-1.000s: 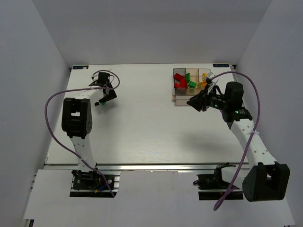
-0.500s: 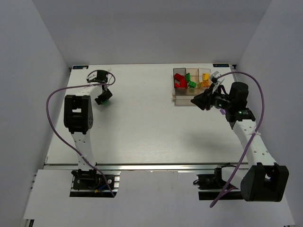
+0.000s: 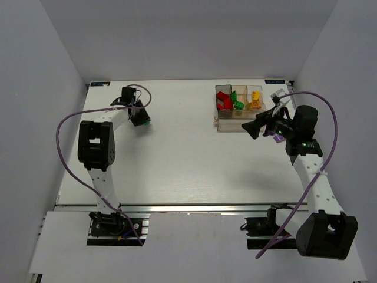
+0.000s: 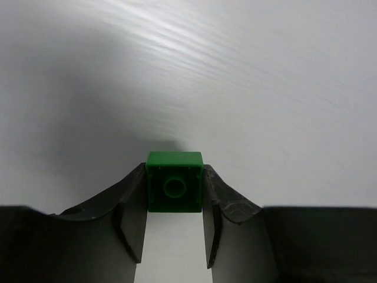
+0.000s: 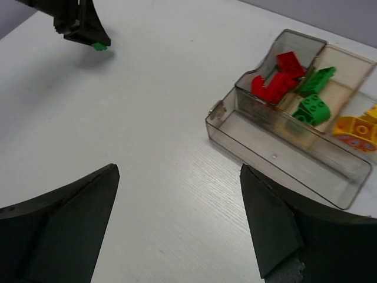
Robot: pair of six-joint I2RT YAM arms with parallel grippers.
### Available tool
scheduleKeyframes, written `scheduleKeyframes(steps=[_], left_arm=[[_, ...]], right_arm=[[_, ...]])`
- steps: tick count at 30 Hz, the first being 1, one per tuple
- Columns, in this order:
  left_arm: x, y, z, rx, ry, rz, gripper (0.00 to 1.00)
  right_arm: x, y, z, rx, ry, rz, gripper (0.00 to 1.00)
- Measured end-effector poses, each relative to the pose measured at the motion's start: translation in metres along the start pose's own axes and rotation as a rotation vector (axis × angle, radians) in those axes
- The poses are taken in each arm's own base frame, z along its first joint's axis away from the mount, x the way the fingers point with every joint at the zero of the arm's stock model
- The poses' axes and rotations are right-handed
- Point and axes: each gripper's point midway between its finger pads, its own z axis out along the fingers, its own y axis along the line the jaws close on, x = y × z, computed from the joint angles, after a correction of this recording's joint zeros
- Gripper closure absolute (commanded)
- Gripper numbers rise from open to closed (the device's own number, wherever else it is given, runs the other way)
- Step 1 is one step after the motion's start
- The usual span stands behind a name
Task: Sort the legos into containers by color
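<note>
My left gripper [image 4: 174, 190] is shut on a small green lego [image 4: 174, 181], its fingers pressing both sides of the brick just above the white table. The top view shows this gripper [image 3: 140, 118] over the left half of the table. The containers [image 3: 238, 124] stand at the back right: red legos [image 5: 274, 82] in the smoky bin, green legos [image 5: 312, 103] in the middle bin, yellow legos [image 5: 356, 127] in the right one. My right gripper [image 5: 178, 169] is open and empty, hovering in front of the shallow front tray [image 5: 283, 156].
The white table [image 3: 188, 159] is walled by grey panels on the left, right and back. Purple cables loop off both arms. From the right wrist view, the left gripper [image 5: 79, 23] with its green lego [image 5: 99, 45] shows far across the table.
The left gripper has closed on the green lego and shifted slightly right. The right gripper has opened wide and drawn back to the right, away from the containers.
</note>
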Motion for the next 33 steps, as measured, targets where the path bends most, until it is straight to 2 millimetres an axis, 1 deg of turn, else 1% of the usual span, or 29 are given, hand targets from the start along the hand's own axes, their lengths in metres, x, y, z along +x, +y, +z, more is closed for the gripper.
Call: scheduleKeyframes(steps=[1,2,3,5,6,7,8,11,12,14,16,19,23,27,29,33], left_arm=[[0.003,-0.025,-0.005,0.119,0.021,0.030,1.00],[0.007,-0.052,-0.011,0.242,0.035,0.065,1.00],[0.011,-0.079,-0.018,0.359,0.046,0.100,1.00],[0.021,-0.136,-0.042,0.604,0.059,0.178,1.00],[0.028,-0.165,-0.056,0.716,0.064,0.221,1.00],[0.034,-0.194,-0.071,0.827,0.060,0.269,1.00],[0.041,-0.222,-0.086,0.929,0.058,0.316,1.00],[0.051,-0.296,-0.122,1.180,0.018,0.433,1.00],[0.055,-0.318,-0.132,1.251,-0.002,0.464,1.00],[0.062,-0.353,-0.145,1.361,-0.040,0.509,1.00],[0.068,-0.379,-0.152,1.441,-0.085,0.530,1.00],[0.078,-0.402,-0.148,1.506,-0.152,0.524,1.00],[0.090,-0.423,-0.127,1.525,-0.233,0.496,0.99],[0.099,-0.437,-0.102,1.466,-0.339,0.484,0.97],[0.101,-0.445,-0.100,1.443,-0.399,0.489,0.97],[0.100,-0.462,-0.106,1.418,-0.528,0.480,0.96]], right_arm=[[-0.001,-0.004,-0.003,0.031,-0.009,-0.010,0.11],[-0.001,-0.007,-0.006,0.055,-0.016,-0.018,0.16],[-0.003,-0.010,-0.008,0.078,-0.024,-0.025,0.27],[-0.005,-0.017,-0.011,0.109,-0.035,-0.029,0.67],[-0.006,-0.021,-0.012,0.122,-0.037,-0.026,0.94],[-0.005,-0.025,-0.012,0.136,-0.036,-0.011,1.00],[-0.003,-0.030,-0.013,0.150,-0.033,0.002,1.00],[0.002,-0.042,-0.016,0.189,-0.024,0.039,1.00],[0.003,-0.045,-0.018,0.200,-0.024,0.044,1.00],[0.002,-0.051,-0.021,0.223,-0.028,0.049,1.00],[0.002,-0.055,-0.024,0.238,-0.031,0.054,1.00],[0.002,-0.060,-0.027,0.256,-0.036,0.073,1.00],[0.002,-0.063,-0.030,0.266,-0.043,0.097,1.00],[0.003,-0.064,-0.032,0.264,-0.050,0.112,1.00],[0.004,-0.066,-0.033,0.268,-0.054,0.120,1.00],[0.006,-0.068,-0.036,0.276,-0.057,0.135,1.00]])
